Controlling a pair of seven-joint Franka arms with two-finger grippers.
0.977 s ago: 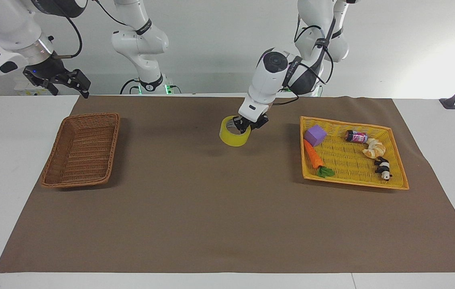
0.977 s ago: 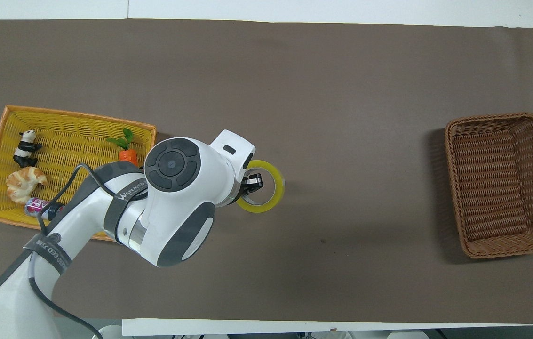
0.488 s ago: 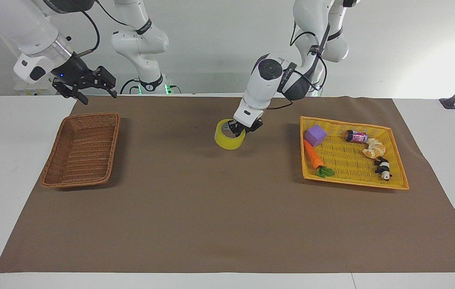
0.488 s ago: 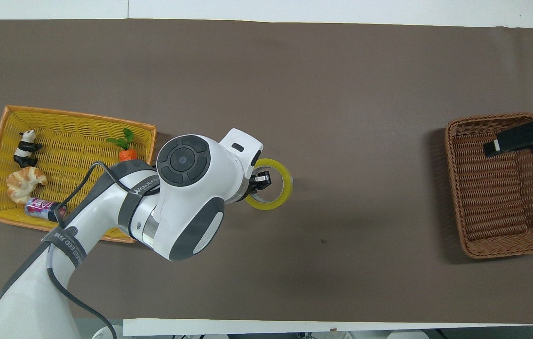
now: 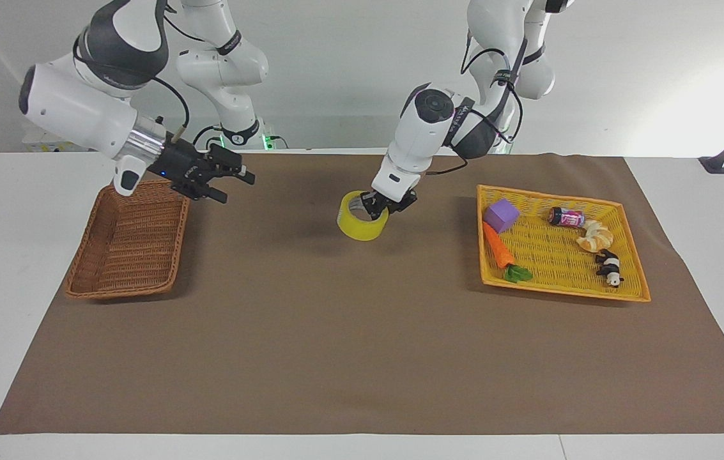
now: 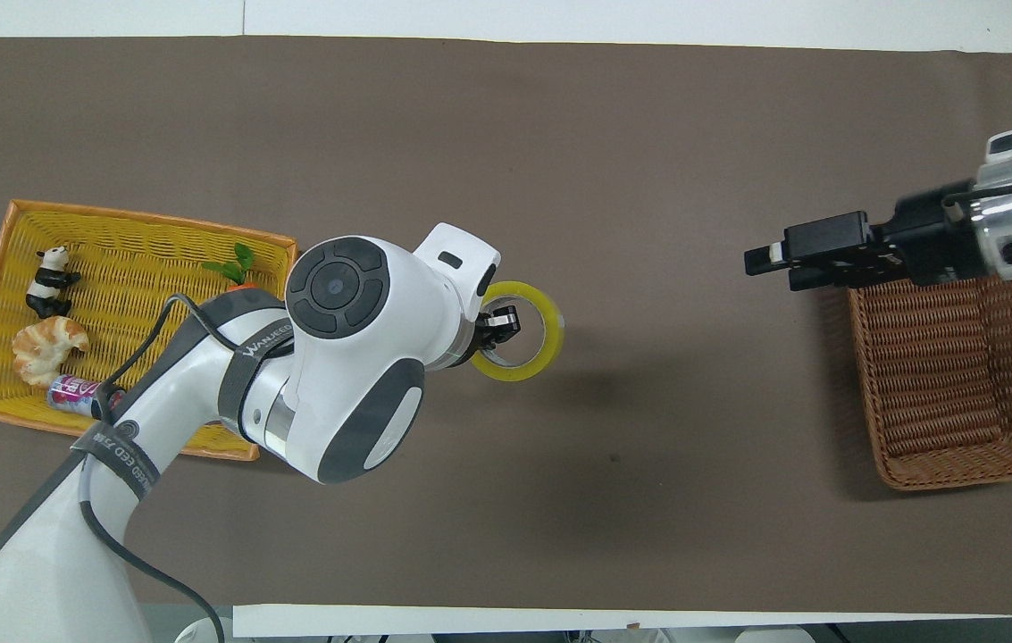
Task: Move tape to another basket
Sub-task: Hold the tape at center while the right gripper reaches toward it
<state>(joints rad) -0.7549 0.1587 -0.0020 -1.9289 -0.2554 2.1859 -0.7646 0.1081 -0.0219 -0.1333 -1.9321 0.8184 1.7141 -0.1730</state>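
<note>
The yellow tape roll [image 5: 362, 225] is held well above the brown mat, midway between the two baskets; it also shows in the overhead view [image 6: 538, 345]. My left gripper [image 5: 382, 206] is shut on the roll's wall, one finger inside the core [image 6: 492, 326]. The dark brown wicker basket [image 5: 120, 294] sits at the right arm's end of the table and holds nothing [image 6: 961, 473]. My right gripper [image 5: 237, 187] is open and empty in the air, over the mat beside that basket's edge, pointing toward the tape [image 6: 772, 271].
The flat yellow basket [image 5: 560, 291] at the left arm's end holds a purple cube [image 5: 501, 214], a toy carrot [image 5: 500, 246], a small can [image 5: 565, 217], a croissant [image 5: 594, 237] and a panda figure [image 5: 609, 267]. The brown mat [image 5: 362, 358] covers the table.
The left gripper has carried the tape a little toward the brown basket. The right arm has swung in from the table's edge, across the brown basket, toward the tape.
</note>
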